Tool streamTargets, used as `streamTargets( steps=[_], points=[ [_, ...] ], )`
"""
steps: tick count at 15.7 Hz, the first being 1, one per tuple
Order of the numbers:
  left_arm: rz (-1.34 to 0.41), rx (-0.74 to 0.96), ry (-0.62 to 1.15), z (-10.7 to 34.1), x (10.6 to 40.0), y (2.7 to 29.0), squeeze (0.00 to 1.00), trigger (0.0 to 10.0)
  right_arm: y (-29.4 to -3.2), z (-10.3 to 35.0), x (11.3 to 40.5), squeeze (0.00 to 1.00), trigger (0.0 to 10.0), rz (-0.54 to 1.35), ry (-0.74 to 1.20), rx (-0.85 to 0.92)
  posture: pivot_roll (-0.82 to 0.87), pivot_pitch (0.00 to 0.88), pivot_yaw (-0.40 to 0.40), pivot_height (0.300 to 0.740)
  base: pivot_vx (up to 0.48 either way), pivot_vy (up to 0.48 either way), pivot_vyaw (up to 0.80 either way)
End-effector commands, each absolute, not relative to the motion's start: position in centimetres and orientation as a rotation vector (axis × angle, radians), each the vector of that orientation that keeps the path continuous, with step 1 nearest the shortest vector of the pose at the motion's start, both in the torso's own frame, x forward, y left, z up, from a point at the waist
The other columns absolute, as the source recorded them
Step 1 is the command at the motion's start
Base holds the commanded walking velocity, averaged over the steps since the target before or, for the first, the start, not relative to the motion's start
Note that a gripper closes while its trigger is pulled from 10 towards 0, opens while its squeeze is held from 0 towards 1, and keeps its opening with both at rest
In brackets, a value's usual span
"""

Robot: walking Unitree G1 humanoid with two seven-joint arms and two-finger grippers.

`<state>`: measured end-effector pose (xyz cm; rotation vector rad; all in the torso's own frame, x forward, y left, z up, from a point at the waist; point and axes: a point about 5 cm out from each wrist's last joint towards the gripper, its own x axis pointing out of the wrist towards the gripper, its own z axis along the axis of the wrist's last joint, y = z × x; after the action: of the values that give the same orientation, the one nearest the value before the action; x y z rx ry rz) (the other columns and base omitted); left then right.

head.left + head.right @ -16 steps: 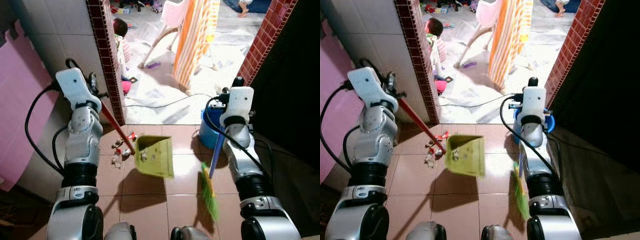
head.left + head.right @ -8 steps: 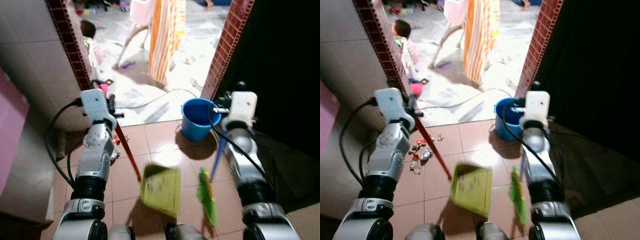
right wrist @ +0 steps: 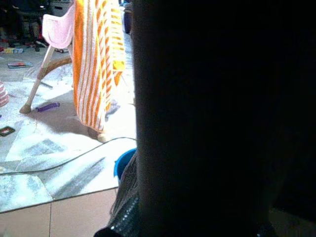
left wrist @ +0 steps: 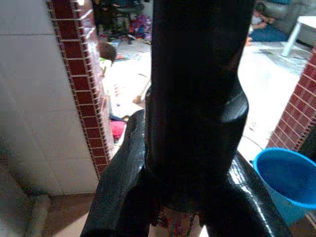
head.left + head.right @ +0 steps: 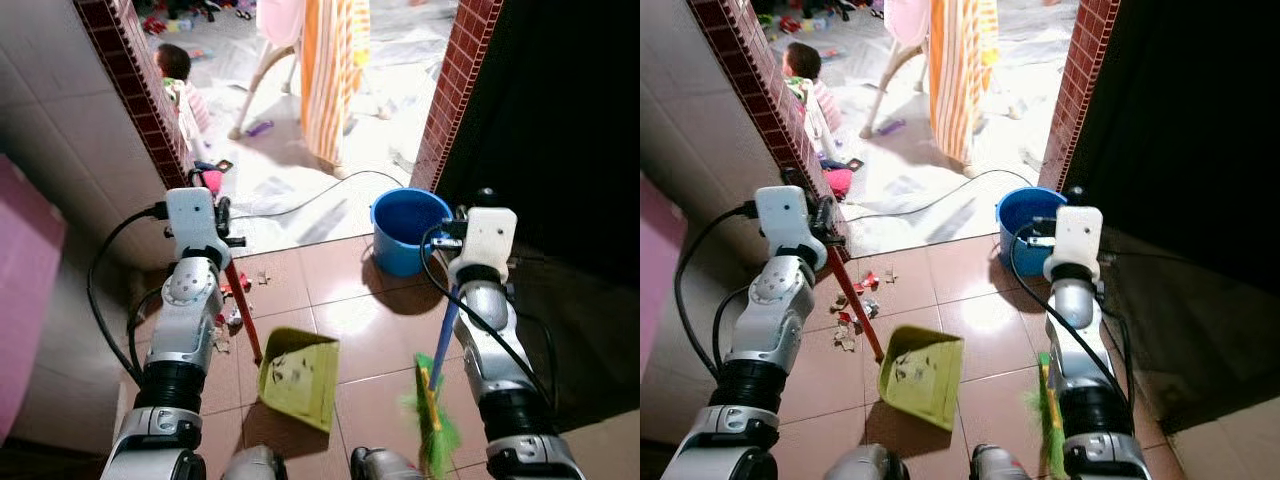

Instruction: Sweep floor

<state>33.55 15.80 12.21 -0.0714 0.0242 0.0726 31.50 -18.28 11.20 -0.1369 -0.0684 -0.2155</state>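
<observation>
Floor (image 5: pixel 350 320): tan tiles; scraps of litter (image 5: pixel 852 318) lie near the brick pillar (image 5: pixel 150 130), left of the dustpan.
Dustpan (image 5: pixel 296 378): yellow-green, red handle clamped in the left gripper (image 4: pixel 195 148); half a second ago aloft, now lowered to the tiles beside the litter, ready for collecting.
Broom (image 5: pixel 432 412): green bristles, blue handle, hanging from the right gripper (image 5: pixel 470 245), finger state cannot be told.
Bucket (image 5: pixel 405 225): blue, ahead.
Arms: both raised, elbows bent.

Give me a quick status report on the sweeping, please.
Left gripper holds red-handled dustpan, pan on tiles. Right gripper holds blue-handled broom. Litter scraps lie beside the pan, unswept. Blue bucket stands ahead.
</observation>
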Motion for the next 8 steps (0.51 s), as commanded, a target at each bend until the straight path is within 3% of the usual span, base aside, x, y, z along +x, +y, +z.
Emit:
streamTargets(
  steps=[1, 6, 8],
  points=[
    [0.085, -0.119, -0.013, 13.1, 33.7, 16.0, 0.0, 10.0, -18.3, 11.6, 31.4, 0.0, 10.0, -0.232, -0.091, -0.088, -0.11, 0.0, 0.098, 0.74, 0.0, 0.0, -0.8],
    [0.112, -0.226, -0.015, 13.5, 34.4, 16.2, 0.0, 10.0, -17.3, 12.2, 31.8, 0.0, 10.0, -0.13, -0.111, -0.1, -0.11, 0.0, 0.04, 0.74, 0.0, 0.0, -0.63],
    [0.109, -0.234, -0.01, 13.3, 34.4, 16.0, 0.0, 10.0, -17.5, 12.3, 32.0, 0.0, 10.0, -0.13, -0.108, -0.106, -0.11, 0.0, 0.033, 0.74, 0.0, 0.0, 0.0]
  ],
)
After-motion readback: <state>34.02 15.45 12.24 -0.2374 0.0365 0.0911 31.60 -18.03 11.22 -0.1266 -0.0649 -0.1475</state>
